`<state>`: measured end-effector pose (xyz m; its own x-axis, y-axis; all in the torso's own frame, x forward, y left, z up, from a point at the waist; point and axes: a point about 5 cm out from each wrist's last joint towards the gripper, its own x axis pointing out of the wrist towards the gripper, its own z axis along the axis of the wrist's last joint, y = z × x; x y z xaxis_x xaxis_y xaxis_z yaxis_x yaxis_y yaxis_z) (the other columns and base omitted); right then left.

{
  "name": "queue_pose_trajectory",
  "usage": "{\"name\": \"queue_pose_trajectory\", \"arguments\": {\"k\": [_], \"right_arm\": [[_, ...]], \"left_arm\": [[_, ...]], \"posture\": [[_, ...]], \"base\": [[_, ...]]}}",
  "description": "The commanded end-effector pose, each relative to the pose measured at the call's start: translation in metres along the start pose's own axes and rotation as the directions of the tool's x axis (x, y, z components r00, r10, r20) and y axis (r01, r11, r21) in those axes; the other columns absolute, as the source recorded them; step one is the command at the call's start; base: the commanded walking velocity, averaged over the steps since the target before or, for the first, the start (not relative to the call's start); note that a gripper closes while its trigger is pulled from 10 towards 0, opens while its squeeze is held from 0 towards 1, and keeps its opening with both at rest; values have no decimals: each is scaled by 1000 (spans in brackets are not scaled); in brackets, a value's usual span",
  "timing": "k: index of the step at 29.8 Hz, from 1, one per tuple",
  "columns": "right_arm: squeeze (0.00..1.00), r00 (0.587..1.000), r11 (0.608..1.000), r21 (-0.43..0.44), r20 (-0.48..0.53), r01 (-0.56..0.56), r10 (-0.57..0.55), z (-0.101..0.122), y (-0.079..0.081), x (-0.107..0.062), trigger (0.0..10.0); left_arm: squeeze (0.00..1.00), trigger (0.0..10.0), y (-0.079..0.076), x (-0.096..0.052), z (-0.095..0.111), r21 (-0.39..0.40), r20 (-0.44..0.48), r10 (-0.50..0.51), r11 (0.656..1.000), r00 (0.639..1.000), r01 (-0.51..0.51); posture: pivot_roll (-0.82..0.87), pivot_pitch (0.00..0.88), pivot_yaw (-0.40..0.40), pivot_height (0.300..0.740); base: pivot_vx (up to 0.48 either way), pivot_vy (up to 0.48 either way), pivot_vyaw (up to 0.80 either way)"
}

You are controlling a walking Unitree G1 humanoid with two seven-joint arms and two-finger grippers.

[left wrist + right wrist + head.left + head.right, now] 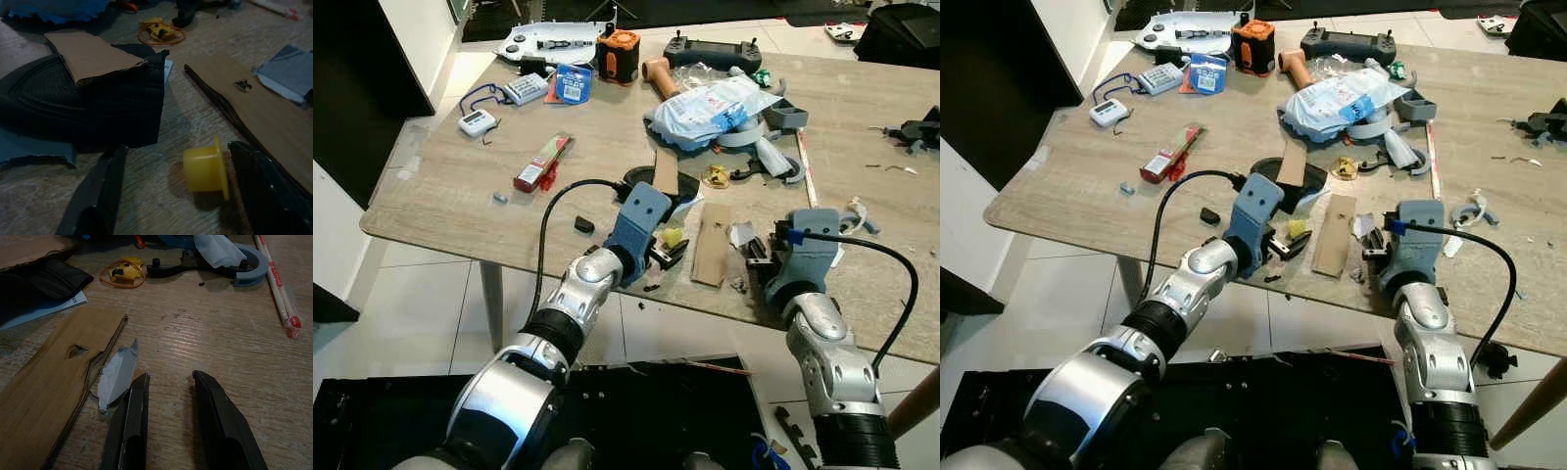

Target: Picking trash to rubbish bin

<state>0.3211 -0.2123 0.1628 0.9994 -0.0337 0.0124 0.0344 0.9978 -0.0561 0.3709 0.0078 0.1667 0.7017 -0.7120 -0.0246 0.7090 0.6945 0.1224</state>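
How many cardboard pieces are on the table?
2. One cardboard strip lies flat between the left tool and right tool; a smaller cardboard piece rests on the black pouch behind. Clutter may hide more.

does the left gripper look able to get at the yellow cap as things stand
Probably yes. The yellow cap lies on bare table between the open fingers of the left gripper, with nothing across it; the cardboard strip lies just beside.

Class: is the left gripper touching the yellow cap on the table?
Apart. The left wrist view shows bare table on both sides of the yellow cap, between the open left gripper's fingers.
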Motion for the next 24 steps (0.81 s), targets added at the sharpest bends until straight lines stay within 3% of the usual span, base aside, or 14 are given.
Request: {"name": "queue_pose_trajectory", "arguments": {"k": [1, 11, 24], "right_arm": [[0, 992, 1000, 7, -126, -6, 7, -27, 3, -6, 10000], [0, 992, 1000, 10, -129, -8, 9, -28, 4, -4, 10000], [0, 992, 1000, 20, -125, -24, 27, -28, 11, 0, 10000]], "left_arm": [[0, 0, -8, 0, -13, -49, -38, -30, 998, 999, 28], [0, 0, -2, -5, -17, -115, -38, -4, 993, 999, 0], [0, 0, 14, -26, -20, -194, 43, -7, 981, 999, 15]], "posture": [[45, 294, 108, 740], [64, 292, 106, 740], [88, 275, 89, 740]], "base": [[0, 0, 0], [0, 0, 0], [0, 0, 0]]}}
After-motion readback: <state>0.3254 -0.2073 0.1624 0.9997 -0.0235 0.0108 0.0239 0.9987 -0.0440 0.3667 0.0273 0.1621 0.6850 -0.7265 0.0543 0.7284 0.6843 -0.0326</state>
